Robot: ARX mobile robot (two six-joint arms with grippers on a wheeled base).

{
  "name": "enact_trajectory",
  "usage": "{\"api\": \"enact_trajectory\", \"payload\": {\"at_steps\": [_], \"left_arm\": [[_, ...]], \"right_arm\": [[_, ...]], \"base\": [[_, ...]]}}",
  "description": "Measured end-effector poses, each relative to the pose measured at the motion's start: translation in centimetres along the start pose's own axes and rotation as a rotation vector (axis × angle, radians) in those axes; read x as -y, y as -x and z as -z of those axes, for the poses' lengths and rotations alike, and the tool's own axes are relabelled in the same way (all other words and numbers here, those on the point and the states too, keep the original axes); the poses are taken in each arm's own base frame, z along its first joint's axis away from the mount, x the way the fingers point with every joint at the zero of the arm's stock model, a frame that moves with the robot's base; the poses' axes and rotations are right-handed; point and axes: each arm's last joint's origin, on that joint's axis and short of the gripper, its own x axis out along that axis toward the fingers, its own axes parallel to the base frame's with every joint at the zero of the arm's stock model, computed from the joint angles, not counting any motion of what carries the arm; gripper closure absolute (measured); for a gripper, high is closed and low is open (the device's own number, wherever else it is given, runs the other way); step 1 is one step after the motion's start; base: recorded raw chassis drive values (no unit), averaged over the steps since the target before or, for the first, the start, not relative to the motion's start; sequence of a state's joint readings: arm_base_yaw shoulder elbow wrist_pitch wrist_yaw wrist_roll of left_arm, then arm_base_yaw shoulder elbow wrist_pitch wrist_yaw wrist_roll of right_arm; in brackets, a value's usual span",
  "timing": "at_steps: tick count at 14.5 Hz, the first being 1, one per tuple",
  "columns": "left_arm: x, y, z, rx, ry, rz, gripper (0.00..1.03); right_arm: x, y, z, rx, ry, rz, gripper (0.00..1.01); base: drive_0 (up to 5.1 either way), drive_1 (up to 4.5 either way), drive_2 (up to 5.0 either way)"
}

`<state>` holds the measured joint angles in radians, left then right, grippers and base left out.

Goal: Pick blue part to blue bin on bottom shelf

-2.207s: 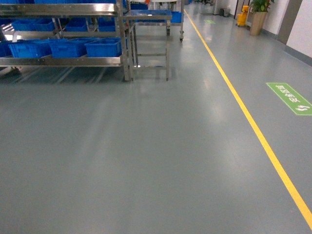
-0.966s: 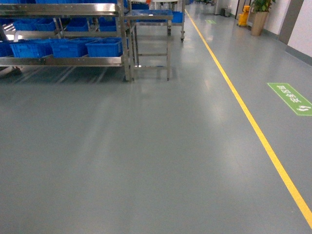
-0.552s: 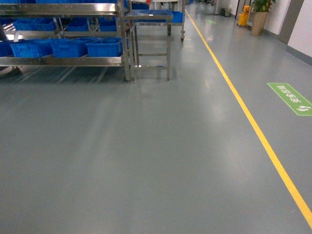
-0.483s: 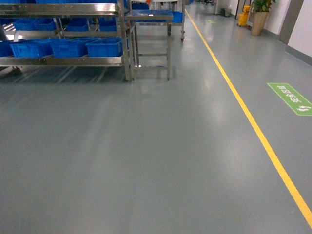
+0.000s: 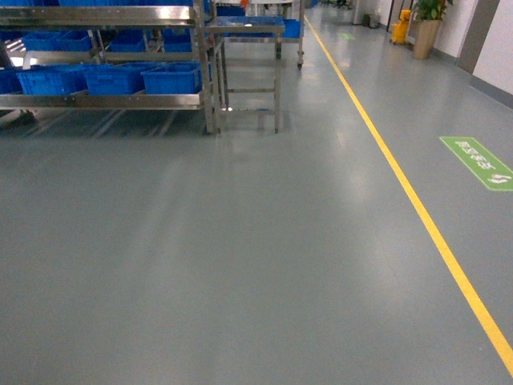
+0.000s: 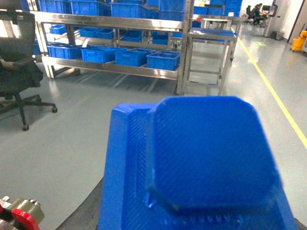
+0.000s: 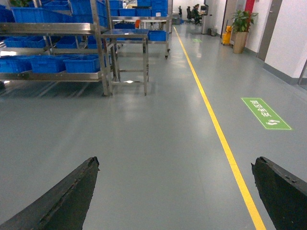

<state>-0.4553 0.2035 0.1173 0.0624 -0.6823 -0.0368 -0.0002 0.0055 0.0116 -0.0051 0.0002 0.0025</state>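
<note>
Two end effectors: my left pinches the blue part (image 6: 201, 163), my right (image 7: 175, 191) spread, empty. I should drive squarely toward the bottom shelf (image 5: 104, 101), part steady.

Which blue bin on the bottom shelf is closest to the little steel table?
The rightmost blue bin on the bottom shelf. It sits at the row's end, right beside the rack post next to the steel table; the others sit farther left.

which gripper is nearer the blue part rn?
Left. The blue part fills the left wrist view, apparently held at the left gripper. The right gripper is open over bare floor, no part in view.
</note>
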Motion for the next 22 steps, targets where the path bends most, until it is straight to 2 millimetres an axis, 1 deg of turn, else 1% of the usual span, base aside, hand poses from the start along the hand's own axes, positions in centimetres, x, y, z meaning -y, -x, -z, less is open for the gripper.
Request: {"api": "enact_trajectory", "payload": {"at_steps": [22], "left_arm": [[0.0, 0.01, -0.01, 0.0, 0.0, 0.0, 0.6]], "right_arm": [[0.0, 0.0, 0.01, -0.001, 0.0, 0.0, 0.03]], "base": [[0.0, 0.0, 0.0]]}}
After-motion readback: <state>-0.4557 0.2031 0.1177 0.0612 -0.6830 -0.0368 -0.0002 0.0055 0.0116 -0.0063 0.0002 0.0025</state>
